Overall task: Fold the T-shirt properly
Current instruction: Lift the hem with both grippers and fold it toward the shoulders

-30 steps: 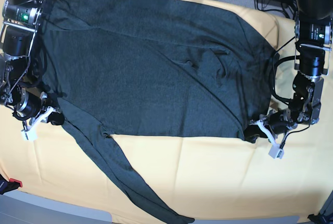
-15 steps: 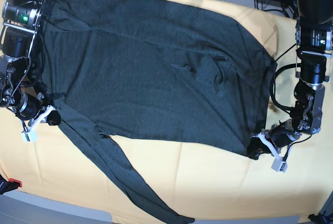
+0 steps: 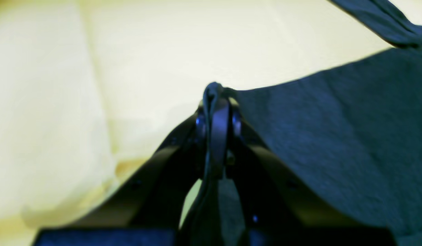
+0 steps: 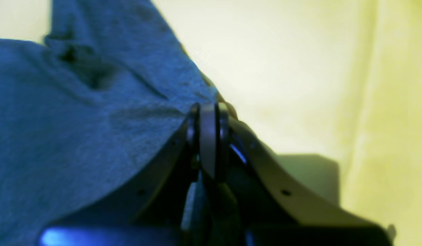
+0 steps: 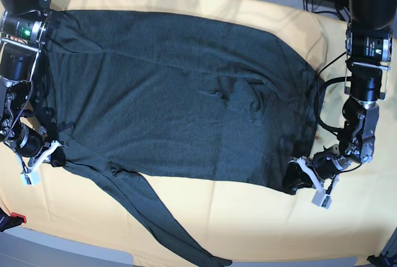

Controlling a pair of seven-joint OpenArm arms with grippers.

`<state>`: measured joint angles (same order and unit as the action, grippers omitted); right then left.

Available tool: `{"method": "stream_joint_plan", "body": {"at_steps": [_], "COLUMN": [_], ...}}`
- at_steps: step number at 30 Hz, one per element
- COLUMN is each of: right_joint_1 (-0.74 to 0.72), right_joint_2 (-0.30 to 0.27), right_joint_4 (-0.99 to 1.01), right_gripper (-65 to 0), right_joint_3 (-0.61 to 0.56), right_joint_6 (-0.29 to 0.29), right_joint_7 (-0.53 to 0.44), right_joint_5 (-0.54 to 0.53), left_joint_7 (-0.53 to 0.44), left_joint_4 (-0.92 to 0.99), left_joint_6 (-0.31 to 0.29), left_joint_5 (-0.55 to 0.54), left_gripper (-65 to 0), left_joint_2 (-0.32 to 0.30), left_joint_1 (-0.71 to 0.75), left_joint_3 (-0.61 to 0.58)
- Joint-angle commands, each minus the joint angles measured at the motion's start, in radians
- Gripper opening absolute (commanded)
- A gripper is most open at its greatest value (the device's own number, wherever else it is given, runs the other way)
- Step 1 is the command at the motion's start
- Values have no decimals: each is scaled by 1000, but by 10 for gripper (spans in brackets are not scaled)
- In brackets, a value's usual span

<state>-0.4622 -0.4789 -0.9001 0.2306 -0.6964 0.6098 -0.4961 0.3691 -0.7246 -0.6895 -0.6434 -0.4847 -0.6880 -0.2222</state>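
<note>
No readable text, labels, brands or numbers in any view — wrist views too blurred

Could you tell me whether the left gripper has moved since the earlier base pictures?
Yes. The left gripper, shut on the T-shirt, has moved toward the near edge of the yellow cloth, dragging that corner along.

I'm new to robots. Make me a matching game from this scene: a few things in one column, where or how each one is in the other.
Things:
1. T-shirt
2. left gripper
3. sleeve
4. yellow cloth

Descriptions:
A. trails toward the table's front edge
B. covers the table under everything
C. spread flat, dark charcoal
D. shut on a shirt corner

Pairs: 1-C, 2-D, 3-A, 4-B
</note>
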Motion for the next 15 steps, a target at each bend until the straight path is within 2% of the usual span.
{"method": "stream_joint_plan", "body": {"at_steps": [1,8,12,15], "right_joint_1": [-28,7,101,182], "right_joint_2": [-24,-25,-29,-30], "right_joint_4": [-14,-50,-193,-331], "right_gripper": [-650,-650,-650,-650], "right_joint_3": [5,5,5,5], "right_joint_6": [-2,-2,-2,-2], "right_joint_7": [-22,-19,-20,-20], "right_joint_5": [-28,-50,-49,-48], "left_joint_7": [-20,18,140,190], "left_joint_4": [-13,-18,-83,-175], "left_joint_6": [-9,-9,-9,-9], "left_joint_5": [-32,-121,-212,-230], "left_gripper": [-650,-650,-650,-650], "left_joint_2": [-16,-16,-19,-23], "left_joint_1": [-38,-35,-20,9], "left_joint_3": [8,8,8,8]}}
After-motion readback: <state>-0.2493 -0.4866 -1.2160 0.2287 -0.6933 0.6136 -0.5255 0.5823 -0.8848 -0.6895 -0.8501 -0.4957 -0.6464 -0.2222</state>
